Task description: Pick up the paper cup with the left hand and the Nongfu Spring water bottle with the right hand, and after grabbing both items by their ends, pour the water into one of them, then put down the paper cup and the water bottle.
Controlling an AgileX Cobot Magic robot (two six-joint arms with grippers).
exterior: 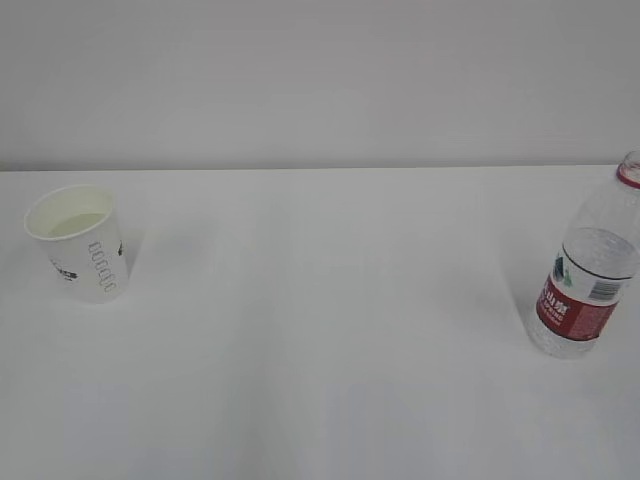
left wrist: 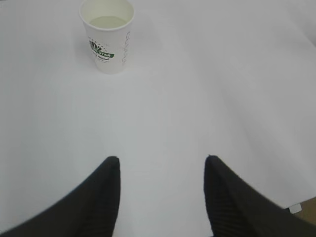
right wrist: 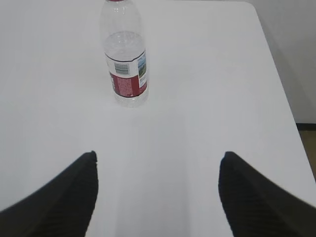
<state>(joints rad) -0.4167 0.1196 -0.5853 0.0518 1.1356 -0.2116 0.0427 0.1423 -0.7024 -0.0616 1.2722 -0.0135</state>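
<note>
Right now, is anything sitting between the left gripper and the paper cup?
Nothing: in the left wrist view only bare white table lies between the open left gripper and the paper cup.

Paper cup (exterior: 80, 243): white, cream inside, green logo. Water bottle (exterior: 590, 270): clear, red label. Surface (exterior: 320, 330): white.

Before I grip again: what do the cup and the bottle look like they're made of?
The paper cup: apparently matte white paper, given its rolled rim, cream inside and printed green logo. The water bottle: clear, glossy, ribbed plastic, likely thin; you can see through it above the red label. Both stand untouched.
</note>
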